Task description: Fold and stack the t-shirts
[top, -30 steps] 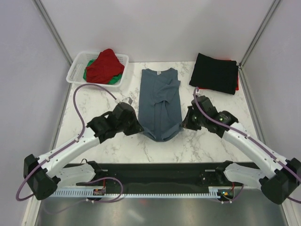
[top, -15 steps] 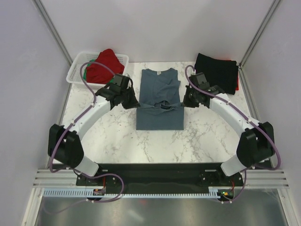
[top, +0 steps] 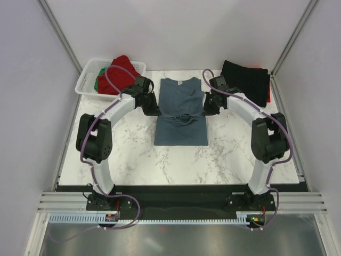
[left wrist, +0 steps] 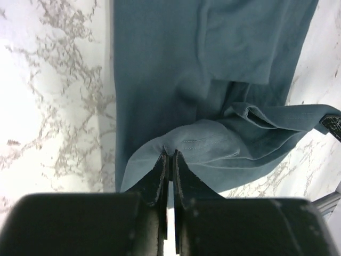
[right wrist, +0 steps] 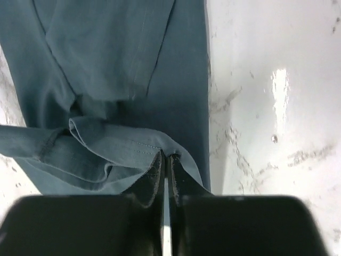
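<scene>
Now L gripper [left wrist: 169,158] is clenched on the blue tee [top: 181,120] at its hem, left side. R gripper [right wrist: 165,158] is clenched on the same hem, right side, w/ cloth betw. the fingertips of each. Blue tee lies mid-table [top: 229,154], collar at the far end. Its lower part is doubled over and the hem sits bunched across the middle, betw. the two grippers. Black tee [top: 245,82] lies folded far right. Basket [top: 84,81], far left, holds red tee [top: 123,66] and green tee [top: 98,84].

Left claw [top: 154,110] and right claw [top: 204,110] at opposite edges of half-folded blue-grey t-shirt [top: 181,132]
</scene>
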Available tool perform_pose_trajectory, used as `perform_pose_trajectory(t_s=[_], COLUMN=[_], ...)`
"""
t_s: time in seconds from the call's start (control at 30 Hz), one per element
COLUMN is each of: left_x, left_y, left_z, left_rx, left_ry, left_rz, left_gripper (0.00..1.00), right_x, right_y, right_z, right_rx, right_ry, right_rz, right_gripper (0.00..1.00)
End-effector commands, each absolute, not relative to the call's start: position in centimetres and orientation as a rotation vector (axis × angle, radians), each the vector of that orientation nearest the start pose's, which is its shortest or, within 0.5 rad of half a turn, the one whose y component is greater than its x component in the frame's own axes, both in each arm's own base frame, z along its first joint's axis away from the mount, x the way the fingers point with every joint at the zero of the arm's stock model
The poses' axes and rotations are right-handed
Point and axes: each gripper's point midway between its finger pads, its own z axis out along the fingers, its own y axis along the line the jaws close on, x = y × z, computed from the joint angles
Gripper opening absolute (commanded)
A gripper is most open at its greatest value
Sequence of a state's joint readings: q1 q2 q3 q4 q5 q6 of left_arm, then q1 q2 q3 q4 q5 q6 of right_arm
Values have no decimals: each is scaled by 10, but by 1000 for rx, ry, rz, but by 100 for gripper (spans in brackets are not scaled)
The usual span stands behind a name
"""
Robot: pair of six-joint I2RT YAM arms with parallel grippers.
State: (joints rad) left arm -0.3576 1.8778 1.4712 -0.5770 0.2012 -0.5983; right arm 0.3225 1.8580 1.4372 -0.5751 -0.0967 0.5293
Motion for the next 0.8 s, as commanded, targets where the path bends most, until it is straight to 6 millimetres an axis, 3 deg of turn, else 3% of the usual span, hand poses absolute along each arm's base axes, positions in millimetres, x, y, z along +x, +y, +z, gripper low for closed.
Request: perform_pose_trajectory(t_s=[0.0, 0.03, 0.1, 0.13, 0.17, 0.2, 0.27, 0.3, 0.33, 0.37, 0.4, 0.43, 0.47, 0.5, 0.53, 0.57, 0.6, 0.63, 0.67, 0.73, 0.77], left_x=[429, 433, 452, 448, 464, 466, 461, 457, 452, 442, 434, 426, 412, 402, 392, 372, 368, 357, 339, 327, 309], left_y=[-213, -212, -207, -201, -195, -191, -182, -179, -177, -173, -171, -171, -170, -170, -169, -167, -171, -170, -167, -169, -167], left_z=[101, 97, 94, 92, 103, 110, 125, 148, 155, 152, 171, 172, 161, 161, 176, 155, 156, 167, 145, 144, 134], left_rx=[-186, -197, -205, -235, -244, -232, -234, -218, -224, -231, -221, -219, -221, -227, -215, -231, -231, -219, -233, -232, -235], left_ry=[2621, 2629, 2635, 2692, 2668, 2669, 2667, 2618, 2607, 2621, 2582, 2581, 2608, 2609, 2564, 2612, 2583, 2541, 2587, 2550, 2557], left_rz=[-670, -679, -723, -702, -695, -685, -639, -639, -629, -617, -628, -635, -640, -656, -681, -685, -722, -746, -746, -787, -802], left_gripper=[11, 29, 42, 45, 46, 46, 47, 48, 48, 48, 48, 48, 48, 48, 48, 48, 48, 48, 48, 50, 50], right_x=[445, 459, 471, 489, 487, 490, 485, 479, 463, 453, 442, 421, 407, 393, 366, 359, 347, 322, 316, 292, 286], right_y=[183, 184, 177, 177, 173, 171, 167, 167, 162, 165, 165, 163, 162, 167, 166, 166, 167, 166, 167, 168, 167], right_z=[103, 112, 103, 124, 119, 128, 157, 164, 151, 170, 167, 144, 155, 152, 124, 133, 128, 106, 113, 93, 94], right_rx=[212, 210, 233, 225, 217, 209, 181, 181, 196, 189, 190, 207, 205, 220, 241, 235, 256, 274, 269, 291, 288], right_ry=[2558, 2530, 2567, 2517, 2559, 2553, 2511, 2499, 2540, 2496, 2501, 2547, 2513, 2521, 2588, 2541, 2549, 2606, 2562, 2586, 2575], right_rz=[491, 505, 501, 511, 492, 486, 484, 490, 481, 525, 546, 561, 590, 655, 670, 706, 737, 757, 785, 829, 840], right_gripper=[6, 40, 69, 79, 80, 81, 82, 82, 82, 82, 82, 83, 83, 83, 82, 83, 82, 82, 82, 81, 81])
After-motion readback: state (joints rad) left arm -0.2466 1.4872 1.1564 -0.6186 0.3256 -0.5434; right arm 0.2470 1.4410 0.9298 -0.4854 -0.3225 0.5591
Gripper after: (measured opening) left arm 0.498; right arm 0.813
